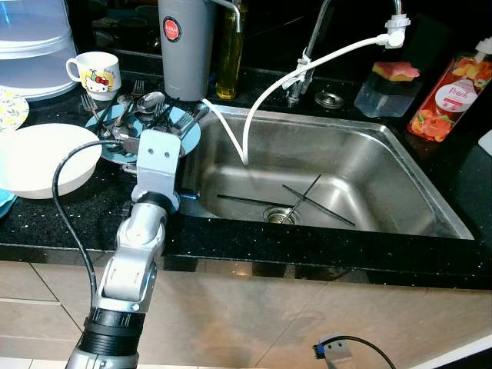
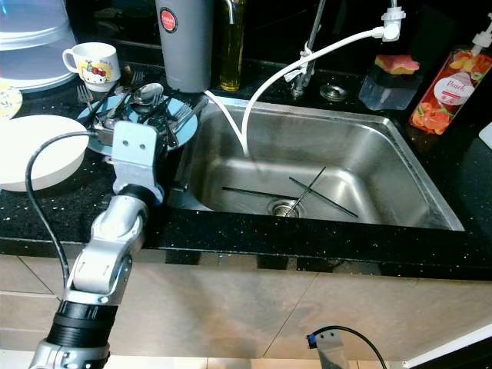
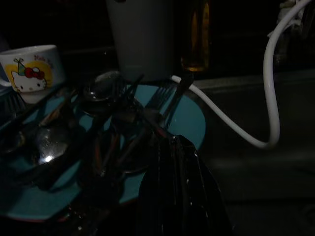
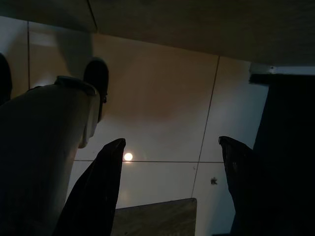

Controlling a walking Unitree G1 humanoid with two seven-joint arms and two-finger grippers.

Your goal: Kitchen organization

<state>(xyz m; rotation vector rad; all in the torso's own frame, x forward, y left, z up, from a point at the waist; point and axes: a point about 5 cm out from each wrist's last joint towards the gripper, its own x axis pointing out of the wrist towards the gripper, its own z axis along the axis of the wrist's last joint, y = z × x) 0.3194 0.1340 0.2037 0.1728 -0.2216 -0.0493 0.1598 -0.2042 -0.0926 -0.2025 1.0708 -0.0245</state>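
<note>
a: our left gripper's fingers look pressed together in the wrist view, tips at a dark handle on the blue plate. whether they truly have hold of it, we cannot tell. too dim.

b: and the right gripper?

a: its two fingers stand wide apart with nothing between them, hanging over the pale tiled floor.

b: so where is the cutlery?

a: the pile of forks and spoons lies on that blue plate, on the black counter just left of the sink. our left arm reaches up over the counter edge to it.

b: what sits round the plate?

a: behind it, a white mug with a cartoon cat, and a tall grey canister with a red label. beside that, an amber bottle. to the left, a white bowl near the counter edge.

b: and the sink itself?

a: three thin dark sticks lie crossed by the drain. a white hose runs from the tap down into the basin. on the far right a peach soap bottle stands, with a clear tub next to it.
</note>
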